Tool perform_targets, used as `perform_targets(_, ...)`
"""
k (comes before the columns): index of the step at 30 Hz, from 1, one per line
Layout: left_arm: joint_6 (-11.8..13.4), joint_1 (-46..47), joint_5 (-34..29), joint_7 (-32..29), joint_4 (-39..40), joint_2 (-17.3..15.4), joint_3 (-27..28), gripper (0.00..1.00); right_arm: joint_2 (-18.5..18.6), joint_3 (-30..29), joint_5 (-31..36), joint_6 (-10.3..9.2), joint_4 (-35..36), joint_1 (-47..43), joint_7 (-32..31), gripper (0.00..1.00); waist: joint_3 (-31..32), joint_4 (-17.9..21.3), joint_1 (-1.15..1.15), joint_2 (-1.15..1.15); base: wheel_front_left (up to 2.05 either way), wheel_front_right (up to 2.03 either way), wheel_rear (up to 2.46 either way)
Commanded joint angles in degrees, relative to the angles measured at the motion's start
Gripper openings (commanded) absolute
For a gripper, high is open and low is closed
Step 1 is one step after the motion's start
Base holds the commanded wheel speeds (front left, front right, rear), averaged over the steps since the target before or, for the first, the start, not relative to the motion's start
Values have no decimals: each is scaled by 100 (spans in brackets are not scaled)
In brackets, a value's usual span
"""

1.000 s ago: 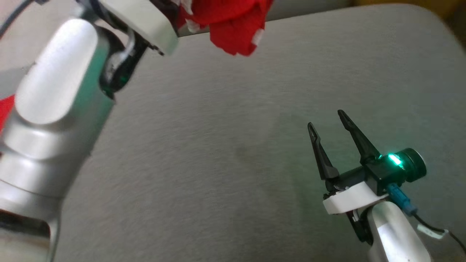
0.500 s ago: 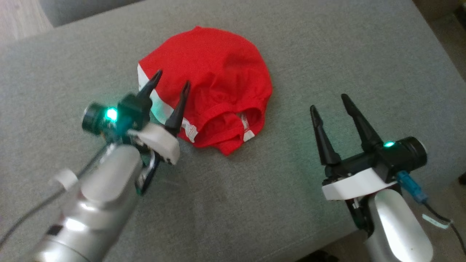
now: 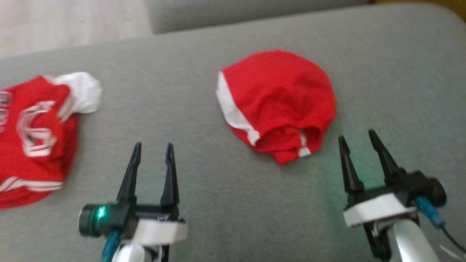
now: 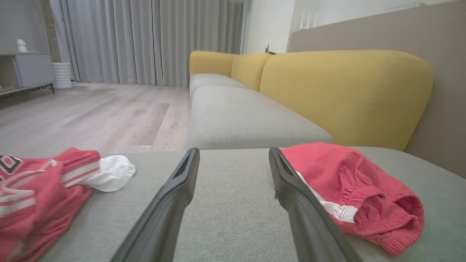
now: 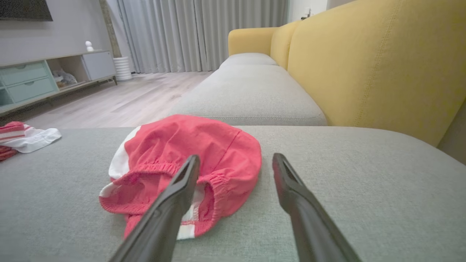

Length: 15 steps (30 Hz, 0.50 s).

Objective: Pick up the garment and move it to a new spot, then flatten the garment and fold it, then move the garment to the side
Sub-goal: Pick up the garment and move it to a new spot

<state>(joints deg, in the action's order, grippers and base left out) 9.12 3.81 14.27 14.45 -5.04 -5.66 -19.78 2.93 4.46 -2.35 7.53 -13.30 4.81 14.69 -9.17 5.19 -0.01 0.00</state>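
The left gripper (image 3: 152, 145) hangs low over the grey sofa seat (image 3: 204, 218) with its two dark fingers spread apart and nothing between them. The right gripper (image 3: 356, 135) is also spread wide and empty, just beside the near right edge of the garment (image 3: 280, 98) but not touching it.

The garment is a red piece with white side stripes, probably shorts, though the head view is a little blurred. It lies crumpled in a rounded heap on the seat, between the two grippers and a bit farther from the robot, with the elastic opening turned toward the robot. In the right wrist view the left finger of that gripper covers part of this opening. In the left wrist view the right finger covers part of the garment's left edge.

A second red cloth with white letters and a white sleeve, a jersey (image 3: 32, 138), lies at the left edge of the seat, well apart from the garment. Behind the seat stands a yellow backrest (image 4: 346, 91). Farther away are another grey cushion (image 4: 236, 112), a wooden floor (image 4: 91, 112), grey curtains (image 4: 145, 40) and a low cabinet (image 5: 36, 80).
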Motion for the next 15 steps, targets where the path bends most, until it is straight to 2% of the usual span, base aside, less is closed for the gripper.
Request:
perform_targets(1, -30, 96, -98, 54, 300, 33, 265, 100, -5, 74, 46, -4, 152, 6, 30, 100, 455, -456, 1, 0, 0, 0, 0)
perform_targets(5, -225, -597, -336, 54, 632, 171, 594, 100, -5, 97, 143, -4, 166, -274, 30, 100, 741, -647, 1, 0, 0, 0, 0)
perform_targets(9, -271, -955, -418, 54, 671, 249, 843, 100, -5, 149, 184, -4, 184, -483, 30, 100, 878, -732, 1, 0, 0, 0, 0)
perform_targets(15, -257, -1061, -666, 54, 624, 275, 883, 100, -5, 198, 223, -4, 154, -659, 30, 100, 979, -780, 1, 0, 0, 0, 0)
